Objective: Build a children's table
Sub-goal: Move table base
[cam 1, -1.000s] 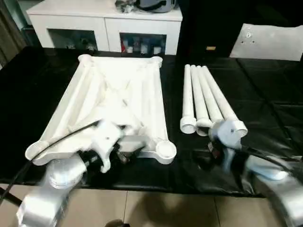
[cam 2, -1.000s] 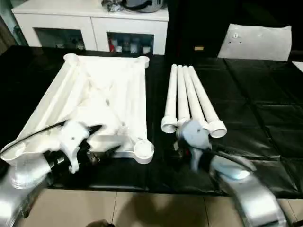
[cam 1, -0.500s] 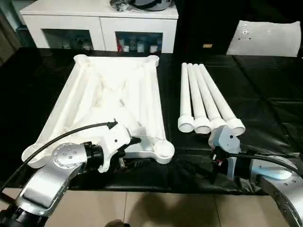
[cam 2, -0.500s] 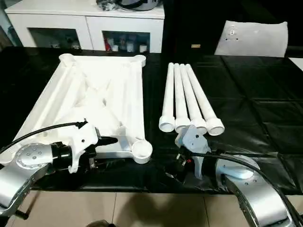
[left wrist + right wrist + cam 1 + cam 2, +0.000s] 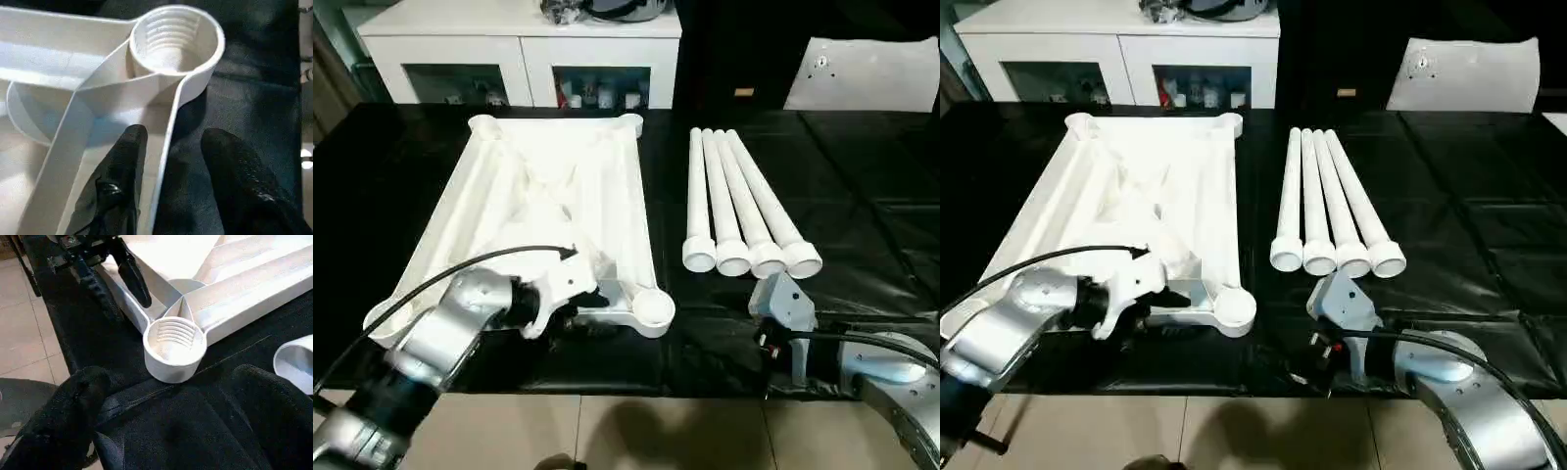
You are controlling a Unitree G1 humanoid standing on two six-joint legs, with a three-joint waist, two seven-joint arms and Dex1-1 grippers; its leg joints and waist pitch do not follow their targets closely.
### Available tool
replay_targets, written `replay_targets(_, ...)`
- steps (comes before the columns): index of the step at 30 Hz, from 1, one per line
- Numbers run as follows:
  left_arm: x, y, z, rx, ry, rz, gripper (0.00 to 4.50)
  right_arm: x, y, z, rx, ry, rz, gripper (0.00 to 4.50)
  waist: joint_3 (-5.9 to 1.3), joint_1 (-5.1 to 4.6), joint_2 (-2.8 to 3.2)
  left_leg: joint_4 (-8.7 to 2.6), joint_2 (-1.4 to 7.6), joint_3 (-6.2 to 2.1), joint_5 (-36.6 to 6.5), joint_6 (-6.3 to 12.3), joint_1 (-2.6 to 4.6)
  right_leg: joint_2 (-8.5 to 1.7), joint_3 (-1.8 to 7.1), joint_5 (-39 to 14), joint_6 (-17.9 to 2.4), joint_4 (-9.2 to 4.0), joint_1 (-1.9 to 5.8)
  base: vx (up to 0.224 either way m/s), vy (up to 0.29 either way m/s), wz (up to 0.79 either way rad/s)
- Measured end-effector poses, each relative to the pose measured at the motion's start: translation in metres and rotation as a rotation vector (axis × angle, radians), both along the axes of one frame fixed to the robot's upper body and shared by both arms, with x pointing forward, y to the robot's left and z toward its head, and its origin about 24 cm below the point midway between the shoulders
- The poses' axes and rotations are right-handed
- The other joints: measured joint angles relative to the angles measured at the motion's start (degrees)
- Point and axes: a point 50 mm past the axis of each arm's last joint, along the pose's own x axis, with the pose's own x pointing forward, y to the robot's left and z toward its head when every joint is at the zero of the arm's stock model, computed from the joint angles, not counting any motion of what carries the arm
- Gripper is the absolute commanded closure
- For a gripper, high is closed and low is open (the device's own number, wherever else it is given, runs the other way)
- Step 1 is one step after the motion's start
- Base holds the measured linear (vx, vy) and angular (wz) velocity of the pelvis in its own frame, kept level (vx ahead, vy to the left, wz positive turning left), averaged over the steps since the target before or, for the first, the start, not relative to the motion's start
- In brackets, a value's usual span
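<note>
The children's table top (image 5: 558,186) lies upside down on the black-covered table, ribs up, with a threaded socket at each corner. Its four white legs (image 5: 734,196) lie side by side to its right. My left gripper (image 5: 173,134) is at the top's near edge, beside the near-right corner socket (image 5: 173,34). It is open, with one finger (image 5: 122,166) inside the thin rim wall and the other outside, and gaps show on both sides. My right gripper (image 5: 171,396) hangs wide open over the black cloth, facing that same socket (image 5: 173,345), with nothing between its fingers.
A white cabinet (image 5: 524,49) with glass-fronted compartments stands behind the table. A white panel (image 5: 871,73) leans at the back right. The table's front edge runs just below both arms, with tiled floor (image 5: 636,431) beyond it.
The left gripper's fingers have drawn closer together astride the rim. The left forearm has swung higher and to the right. The right wrist has dropped back slightly toward the front edge.
</note>
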Motion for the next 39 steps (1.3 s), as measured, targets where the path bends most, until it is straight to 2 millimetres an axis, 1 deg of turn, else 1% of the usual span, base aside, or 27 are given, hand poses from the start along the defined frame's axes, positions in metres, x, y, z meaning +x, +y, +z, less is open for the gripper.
replay_targets(4,0.004,0.002,-0.002,0.008,0.006,-0.003,2.86,-0.001,-0.001,0.0,-0.006,0.002,0.001,0.0,0.13,0.03,0.27,0.01,-0.01,0.0,0.0,0.0,-0.01,-0.01,0.0,0.0,0.0,0.0,0.0,0.0,0.0,0.0)
replay_targets(8,0.007,0.003,-0.004,0.009,0.008,-0.007,3.24,-0.001,-0.001,0.0,-0.006,0.001,0.002,0.0,0.13,0.05,0.39,0.01,0.0,0.0,0.0,0.0,-0.02,-0.01,-0.02,0.0,0.0,0.0,0.0,0.0,0.0,0.0)
replay_targets(11,0.009,0.004,-0.005,0.015,0.003,-0.007,3.32,-0.002,0.001,0.002,-0.006,-0.01,0.01,0.0,0.07,0.03,0.49,0.01,0.0,0.0,0.0,0.0,-0.02,-0.01,0.0,0.0,0.0,0.0,0.0,0.0,0.0,0.0)
replay_targets(12,0.009,0.004,-0.006,0.015,0.001,-0.007,3.55,-0.002,0.001,0.003,-0.006,-0.012,0.01,0.0,0.06,0.03,0.5,0.01,0.0,0.0,0.0,0.0,-0.02,-0.01,-0.01,0.0,0.0,0.0,0.0,0.0,0.0,0.0)
replay_targets(16,0.01,0.0,-0.01,-0.014,0.011,0.007,3.71,-0.002,0.001,0.002,-0.014,-0.011,0.009,0.0,0.05,0.18,0.52,0.04,0.0,0.0,0.0,0.05,-0.02,-0.01,-0.02,0.0,-0.1,0.01,0.01,0.0,0.0,0.0)
replay_targets(18,0.011,-0.001,-0.011,-0.027,0.011,0.021,3.94,-0.003,0.002,0.001,-0.015,-0.01,0.01,0.0,0.05,0.21,0.53,0.06,0.0,0.0,0.0,0.06,-0.02,-0.01,-0.01,0.1,-0.1,0.02,0.01,0.0,0.0,0.0)
replay_targets(21,0.012,-0.003,-0.011,-0.037,0.007,0.027,4.06,-0.002,0.001,0.001,-0.02,-0.015,0.0,0.0,0.05,0.14,0.52,0.09,0.0,0.0,0.0,0.07,-0.04,-0.02,0.0,0.1,-0.1,0.02,0.01,0.0,0.0,0.0)
replay_targets(22,0.013,-0.005,-0.011,-0.042,0.002,0.036,4.2,-0.002,0.001,0.001,-0.022,-0.017,-0.003,0.0,0.05,-0.04,0.53,0.09,0.0,0.03,0.0,0.07,-0.03,-0.02,0.02,0.1,-0.1,0.02,0.0,0.0,0.0,0.0)
replay_targets(25,0.015,-0.009,-0.012,-0.054,-0.008,0.043,4.32,-0.002,0.001,0.001,-0.024,-0.019,-0.006,0.0,0.05,-0.38,0.54,0.06,0.01,0.03,0.0,0.07,-0.04,-0.01,0.01,0.1,-0.1,0.02,-0.02,0.0,0.0,0.0)
replay_targets(28,0.019,-0.014,-0.012,-0.059,-0.027,0.056,4.48,-0.001,0.0,0.001,-0.025,-0.024,-0.017,0.0,0.03,-0.48,0.62,0.04,0.02,0.03,0.0,0.07,-0.04,-0.01,-0.01,0.1,-0.1,0.02,-0.04,0.0,0.0,0.0)
replay_targets(30,0.02,-0.015,-0.012,-0.062,-0.034,0.069,4.48,0.0,0.0,0.001,-0.025,-0.029,-0.03,0.0,0.02,-0.66,0.63,0.04,0.03,0.03,0.0,0.07,-0.05,0.01,0.0,0.1,-0.1,0.02,-0.05,0.0,0.0,0.0)
replay_targets(34,0.025,-0.014,-0.013,-0.056,-0.059,0.132,4.48,0.009,-0.002,0.001,-0.001,-0.05,-0.108,0.0,-0.02,-0.94,0.7,0.04,0.03,0.03,0.0,0.07,-0.04,0.01,-0.01,0.1,-0.1,0.02,-0.05,0.0,0.0,0.0)
replay_targets(38,0.026,-0.013,-0.013,-0.07,-0.07,0.148,4.48,0.015,-0.001,0.007,0.058,-0.068,-0.155,0.0,-0.05,-0.97,0.93,0.03,0.02,0.03,0.0,0.07,-0.07,0.0,-0.01,0.1,-0.1,0.02,-0.06,0.0,0.0,0.0)
replay_targets(39,0.025,-0.013,-0.013,-0.081,-0.071,0.148,4.22,0.016,0.0,0.008,0.066,-0.067,-0.159,0.0,-0.05,-0.9,0.95,0.02,0.02,0.03,0.0,0.08,-0.08,0.0,-0.01,0.0,-0.1,0.01,-0.08,0.0,0.0,0.0)
